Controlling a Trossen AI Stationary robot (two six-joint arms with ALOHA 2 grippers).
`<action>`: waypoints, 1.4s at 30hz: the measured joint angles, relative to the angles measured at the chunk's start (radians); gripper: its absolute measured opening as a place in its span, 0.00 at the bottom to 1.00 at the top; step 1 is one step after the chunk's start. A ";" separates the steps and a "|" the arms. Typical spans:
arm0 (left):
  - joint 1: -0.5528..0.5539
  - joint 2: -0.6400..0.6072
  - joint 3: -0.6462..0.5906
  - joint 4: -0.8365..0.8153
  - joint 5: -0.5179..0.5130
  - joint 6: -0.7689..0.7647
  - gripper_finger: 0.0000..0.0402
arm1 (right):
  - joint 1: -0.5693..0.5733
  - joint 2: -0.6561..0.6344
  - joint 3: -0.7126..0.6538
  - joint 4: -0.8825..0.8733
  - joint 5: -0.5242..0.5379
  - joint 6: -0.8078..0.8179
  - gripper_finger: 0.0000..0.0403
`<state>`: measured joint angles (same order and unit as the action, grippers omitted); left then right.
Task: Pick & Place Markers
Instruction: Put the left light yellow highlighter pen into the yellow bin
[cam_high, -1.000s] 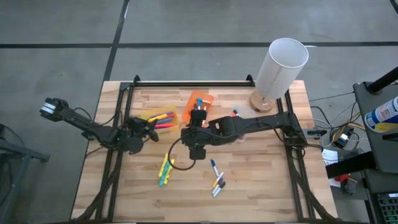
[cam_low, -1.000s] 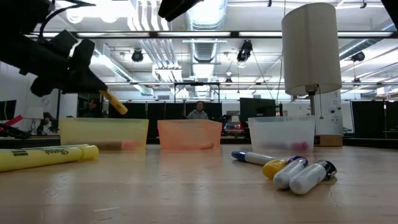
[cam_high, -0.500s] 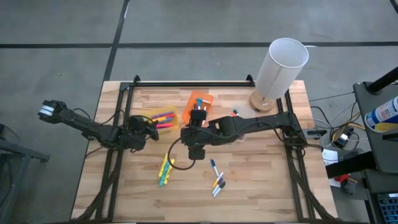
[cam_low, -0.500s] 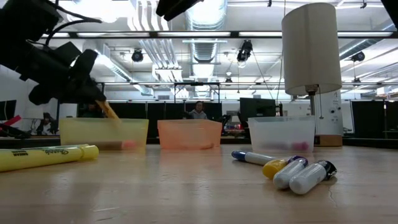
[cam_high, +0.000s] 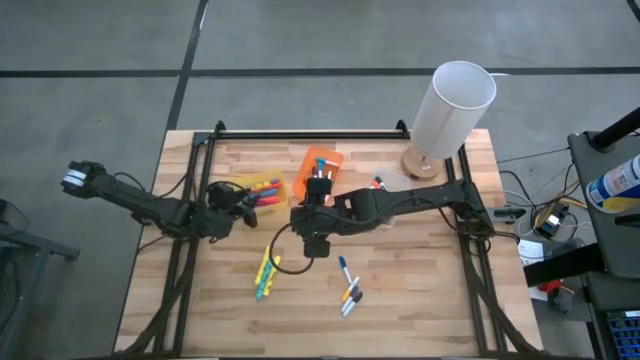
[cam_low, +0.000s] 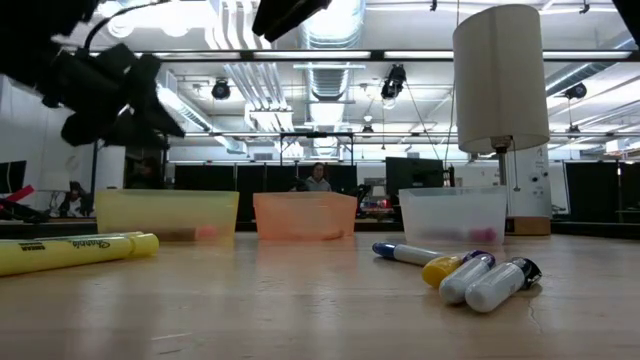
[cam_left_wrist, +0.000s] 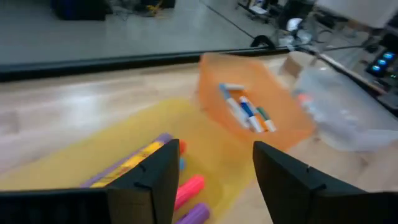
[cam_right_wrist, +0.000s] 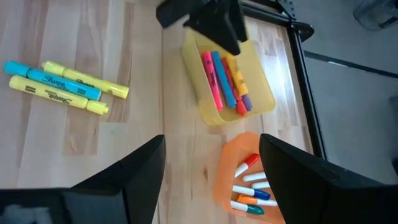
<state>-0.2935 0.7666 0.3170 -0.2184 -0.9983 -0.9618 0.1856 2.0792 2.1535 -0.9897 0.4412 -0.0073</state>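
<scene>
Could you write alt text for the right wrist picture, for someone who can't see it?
A yellow bin of highlighters sits on a wooden table beside an orange bin of markers. Three loose highlighters lie apart, and the other arm's dark tool hovers over the yellow bin.

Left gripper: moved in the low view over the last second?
Barely. The left gripper is still over the yellow bin, and the yellow marker it held is no longer between its open fingers.
</scene>
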 joint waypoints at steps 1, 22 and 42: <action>0.000 -0.001 0.018 0.000 0.007 0.026 0.49 | 0.000 0.000 -0.003 0.000 0.000 -0.002 0.63; -0.061 -0.044 0.176 0.015 0.348 0.293 0.49 | 0.000 0.000 -0.223 0.235 -0.471 -0.160 0.59; -0.150 -0.015 0.169 0.124 0.553 0.164 0.49 | 0.003 -0.002 -0.503 0.613 -0.582 -0.243 0.58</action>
<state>-0.4435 0.7515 0.4858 -0.0944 -0.4448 -0.7975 0.1888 2.0769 1.6504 -0.3764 -0.1406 -0.2503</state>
